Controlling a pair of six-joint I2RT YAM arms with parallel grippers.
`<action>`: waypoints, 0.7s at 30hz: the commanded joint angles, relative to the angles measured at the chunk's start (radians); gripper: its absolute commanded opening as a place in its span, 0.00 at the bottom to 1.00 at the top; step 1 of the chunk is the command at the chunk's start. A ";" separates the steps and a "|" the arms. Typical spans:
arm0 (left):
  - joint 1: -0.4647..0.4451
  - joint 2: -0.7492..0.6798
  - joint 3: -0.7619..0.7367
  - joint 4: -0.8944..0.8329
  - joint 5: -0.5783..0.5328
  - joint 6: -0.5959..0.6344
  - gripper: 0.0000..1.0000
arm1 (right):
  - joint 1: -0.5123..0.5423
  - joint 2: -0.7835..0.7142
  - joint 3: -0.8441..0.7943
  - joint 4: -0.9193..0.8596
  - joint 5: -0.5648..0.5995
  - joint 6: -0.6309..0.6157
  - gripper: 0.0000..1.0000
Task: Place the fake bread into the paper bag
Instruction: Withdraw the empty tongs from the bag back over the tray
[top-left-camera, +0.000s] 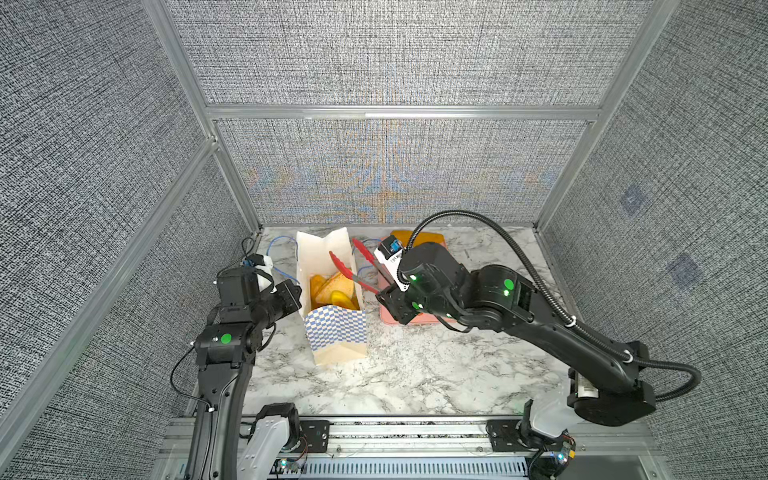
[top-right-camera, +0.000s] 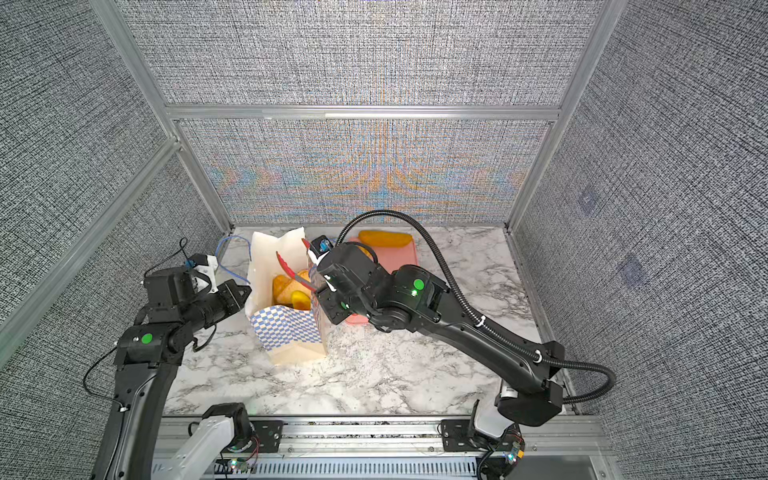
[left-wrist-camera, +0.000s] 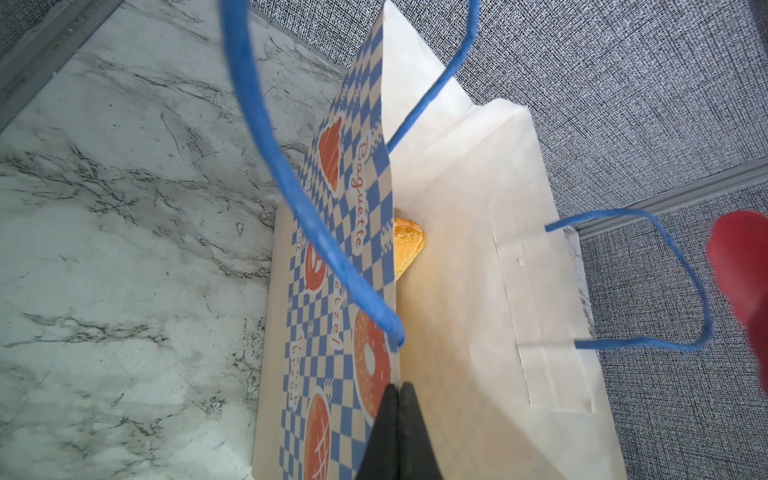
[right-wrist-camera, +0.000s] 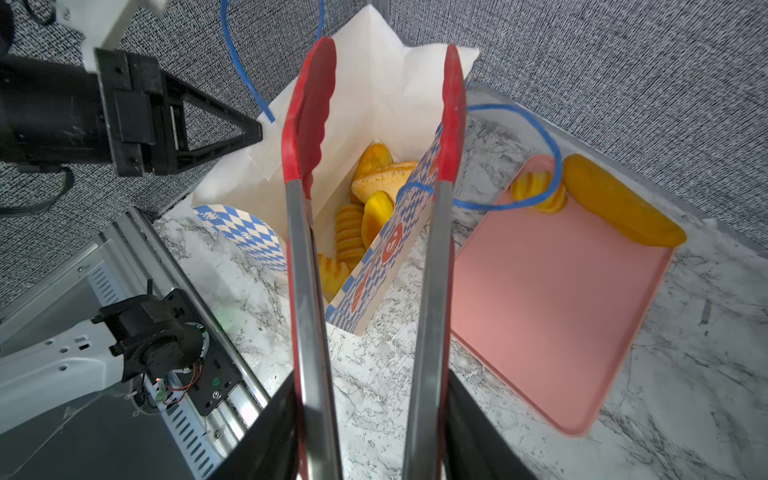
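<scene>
The left gripper (left-wrist-camera: 398, 401), fingers together, pinches the cream checkered paper bag (top-left-camera: 336, 332) at its rim. The right gripper (top-left-camera: 384, 297) clamps steel, red-tipped tongs (right-wrist-camera: 309, 124), which are splayed empty above the golden fake bread (right-wrist-camera: 382, 183) bagged beneath. Likely next is a swing to the pink plastic tray (right-wrist-camera: 552, 311) beside those fingers for the long yellow loaf (right-wrist-camera: 619, 203).

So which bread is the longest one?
The smooth long loaf lying along the pink tray's far edge. The small ridged roll beside it and the pieces in the paper bag are shorter.
</scene>
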 joint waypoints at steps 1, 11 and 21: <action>0.001 -0.005 -0.001 0.007 0.002 0.007 0.01 | -0.010 -0.021 0.003 0.053 0.065 -0.026 0.51; 0.000 -0.005 0.001 0.003 0.002 0.006 0.01 | -0.081 -0.092 -0.057 0.087 0.101 -0.046 0.51; 0.000 -0.005 0.002 0.004 0.002 0.004 0.01 | -0.233 -0.161 -0.162 0.115 0.052 -0.013 0.51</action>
